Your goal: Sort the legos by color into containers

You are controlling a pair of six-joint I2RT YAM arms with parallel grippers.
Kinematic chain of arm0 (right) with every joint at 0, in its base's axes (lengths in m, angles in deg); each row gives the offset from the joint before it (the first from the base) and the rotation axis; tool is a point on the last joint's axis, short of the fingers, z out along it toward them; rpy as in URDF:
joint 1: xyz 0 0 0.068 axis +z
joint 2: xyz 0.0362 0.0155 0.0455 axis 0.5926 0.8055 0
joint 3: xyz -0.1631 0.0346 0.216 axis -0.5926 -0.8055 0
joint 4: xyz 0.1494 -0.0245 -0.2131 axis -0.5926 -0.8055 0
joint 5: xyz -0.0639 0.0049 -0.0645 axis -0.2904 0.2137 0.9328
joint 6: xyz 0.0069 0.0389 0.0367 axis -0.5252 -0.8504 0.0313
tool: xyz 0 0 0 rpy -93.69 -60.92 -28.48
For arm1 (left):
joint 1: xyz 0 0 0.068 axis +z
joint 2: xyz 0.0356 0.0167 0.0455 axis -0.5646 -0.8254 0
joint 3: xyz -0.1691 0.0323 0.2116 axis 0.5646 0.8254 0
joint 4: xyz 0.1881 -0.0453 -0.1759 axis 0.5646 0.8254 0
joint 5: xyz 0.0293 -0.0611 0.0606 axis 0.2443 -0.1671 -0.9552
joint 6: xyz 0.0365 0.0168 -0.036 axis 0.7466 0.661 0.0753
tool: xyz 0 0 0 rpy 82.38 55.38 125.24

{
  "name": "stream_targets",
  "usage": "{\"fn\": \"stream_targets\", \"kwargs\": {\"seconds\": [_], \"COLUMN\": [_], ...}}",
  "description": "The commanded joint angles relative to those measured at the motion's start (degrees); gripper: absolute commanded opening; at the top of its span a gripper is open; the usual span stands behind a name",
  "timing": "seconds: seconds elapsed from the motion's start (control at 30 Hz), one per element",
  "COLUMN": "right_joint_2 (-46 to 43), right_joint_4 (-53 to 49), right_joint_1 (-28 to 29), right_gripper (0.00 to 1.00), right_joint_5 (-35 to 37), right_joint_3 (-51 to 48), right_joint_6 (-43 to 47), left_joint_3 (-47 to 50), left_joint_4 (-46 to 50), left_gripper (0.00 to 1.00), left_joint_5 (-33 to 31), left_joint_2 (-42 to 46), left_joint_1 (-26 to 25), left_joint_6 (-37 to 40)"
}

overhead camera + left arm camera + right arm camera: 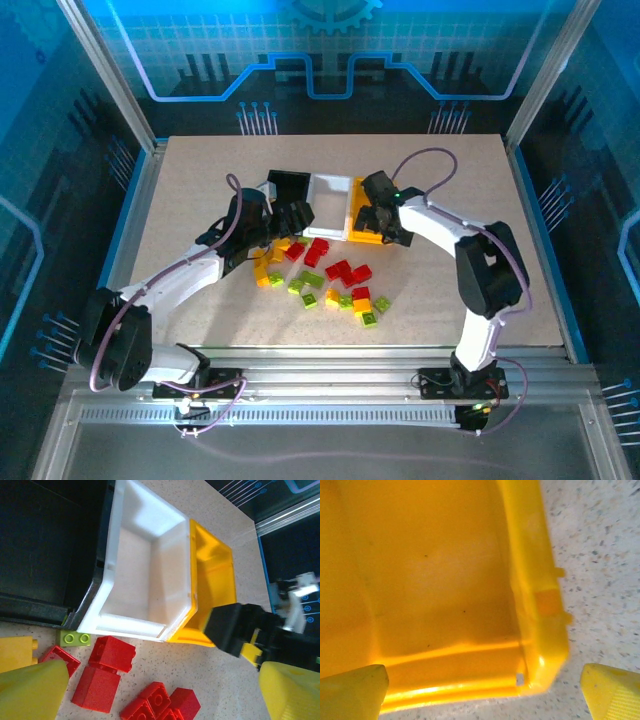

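The legos (322,280) lie loose on the table (180,180) in a band running from 10 o'clock to 4 o'clock, at 6 o'clock of the three bins. The left claw (295,225) hangs over the black bin's near right part, close to the band's 10 o'clock end, so that arm looks the nearer one. In its wrist view, touching red bricks (102,680) sit between its spread fingertips (30,692), with nothing gripped. A lime-green brick (75,638) lies just beside the corner where two bins meet. Because the reds crowd together, I judge the fingers must straddle a single brick to lift it cleanly. The right claw (378,222) is also spread and empty. It is poised over the near corner of the yellow bin (540,580), one fingertip (350,692) on the bin's side and the other over bare table, and the pile lies at 7 o'clock of it. The bins touch in a row: black bin (45,555), white bin (150,502), yellow bin. The white one is empty, the yellow's visible floor is bare, and the black is too dark to tell.
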Motion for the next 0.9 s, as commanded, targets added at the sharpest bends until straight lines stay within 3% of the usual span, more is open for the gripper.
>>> {"fn": "stream_targets", "kwargs": {"seconds": [0.0, 0.07, 0.23, 0.4, 0.6, 0.77, 0.87], "right_joint_2": [-6.7, -9.3, -11.8, -7.3, -0.4, 4.1, 6.4], "right_joint_4": [-2.8, -3.0, -2.7, -1.0, -0.8, -1.3, -2.1], "right_joint_1": [1.6, 1.7, -0.7, -5.7, -8.7, -10.9, -11.2], "right_gripper": [0.99, 0.99, 0.99, 0.94, 0.77, 0.55, 0.5], "right_joint_5": [-0.3, -2.0, -0.6, -3.3, -5.2, -6.1, -7.3], "right_joint_3": [-2.1, -4.9, -7.2, -4.1, 2.6, 5.9, 7.7], "right_joint_6": [2.1, 2.2, 4.0, 10.2, 15.1, 16.8, 18.1], "left_joint_3": [-0.1, -1.7, -1.5, -4.0, -1.9, 0.4, 1.3], "left_joint_4": [4.8, 9.6, 4.0, 3.6, 2.7, 4.5, 5.4], "left_gripper": [0.99, 0.99, 0.99, 0.99, 0.99, 0.99, 0.99], "left_joint_5": [-5.4, -10.2, -5.6, -5.7, -0.1, 1.7, 1.5], "left_joint_2": [1.8, 0.4, -5.5, -7.4, -5.2, -2.4, -0.7], "left_joint_1": [0.2, 1.7, 9.3, 9.9, 9.8, 8.9, 8.5], "left_joint_6": [0.8, 0.2, -5.9, -4.4, -4.9, -4.4, -4.4]}}
